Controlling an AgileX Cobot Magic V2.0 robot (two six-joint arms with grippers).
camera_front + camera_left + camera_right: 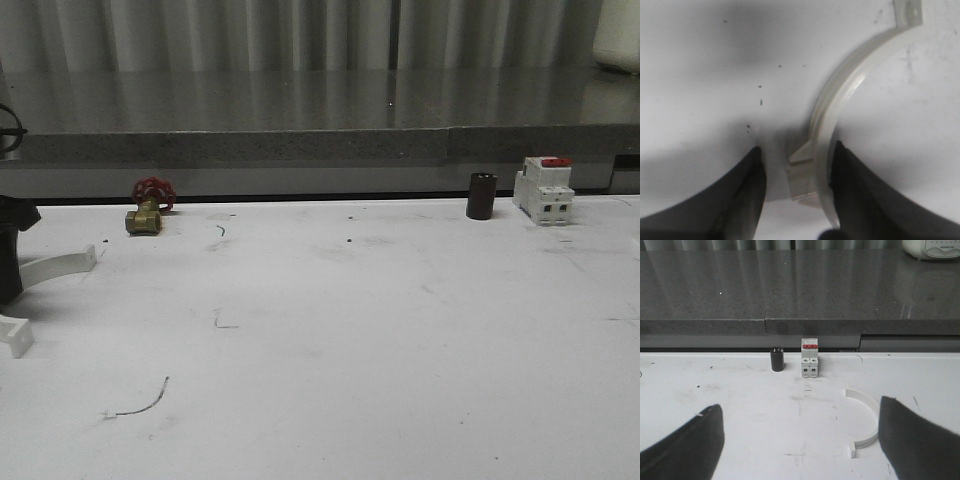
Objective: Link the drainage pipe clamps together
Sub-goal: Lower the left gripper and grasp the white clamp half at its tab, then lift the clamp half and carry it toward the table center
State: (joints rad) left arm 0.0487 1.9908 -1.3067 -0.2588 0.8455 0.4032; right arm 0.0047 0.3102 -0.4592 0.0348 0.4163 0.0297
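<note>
One white drainage pipe clamp [55, 267] lies at the table's far left, and its half-ring [850, 95] curves away from my left gripper [797, 150]. That gripper [8, 285] straddles the clamp's middle, about half open and closing. One finger [855, 190] rests against the band. The other finger [747, 195] stands a small gap off the clamp's base block. A second white half-ring clamp [866, 420] lies flat on the table, just inside one finger [920, 440] of my right gripper [800, 405]. The right gripper is wide open and holds nothing.
A brass valve with a red handle [148, 210] stands at the back left. A black cylinder [481, 195] and a white-and-red circuit breaker [544, 188] stand at the back right, also seen as the cylinder [777, 359] and the breaker [809, 358]. A grey ledge [320, 145] bounds the far side.
</note>
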